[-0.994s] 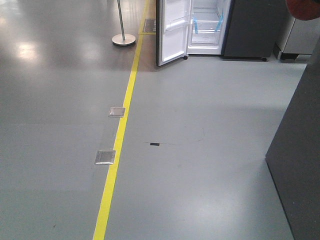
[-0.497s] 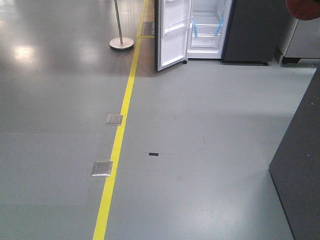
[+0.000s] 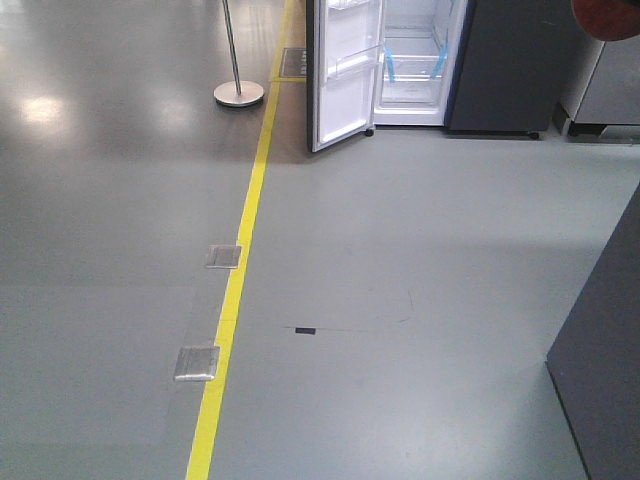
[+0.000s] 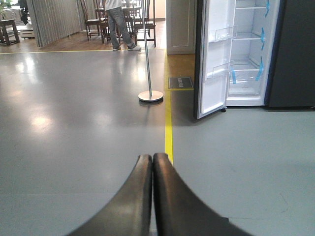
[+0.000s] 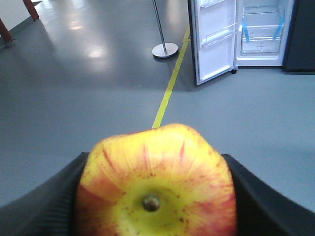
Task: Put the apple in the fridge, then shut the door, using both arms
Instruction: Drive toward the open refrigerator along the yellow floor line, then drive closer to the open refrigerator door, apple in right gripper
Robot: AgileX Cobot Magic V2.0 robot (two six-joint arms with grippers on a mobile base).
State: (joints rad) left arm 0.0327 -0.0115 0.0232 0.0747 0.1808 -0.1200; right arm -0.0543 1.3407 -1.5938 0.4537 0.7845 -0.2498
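Front view: the fridge (image 3: 415,60) stands at the far end of a grey floor (image 3: 430,220). Its door (image 3: 345,85) is swung wide open to the left, showing the white liner and clear bins. A dark grey panel (image 3: 510,60) adjoins the fridge on the right. A yellow line (image 3: 240,290) runs along the floor, with two metal plates (image 3: 223,256) just left of it and the round base of a post (image 3: 239,93) near its far end.

Left wrist view: the left claw (image 4: 152,164) is closed on nothing, its two dark fingers (image 4: 135,196) pressed together at the tips. The fridge (image 4: 248,54) lies ahead of this claw and to its right, well apart, with the open door (image 4: 214,64) on the nearer side. The post stands almost straight ahead, and a person (image 4: 119,22) and chairs (image 4: 93,19) are far beyond it.

Right wrist view: the right claw (image 5: 156,169) grips the apple (image 5: 156,182) between its two black fingers (image 5: 47,201), one on each side. The stem dimple faces the camera. The fridge (image 5: 261,29) is far ahead of this claw and to its right, and the open door (image 5: 214,42) stands just left of the cavity. The apple is well apart from both.
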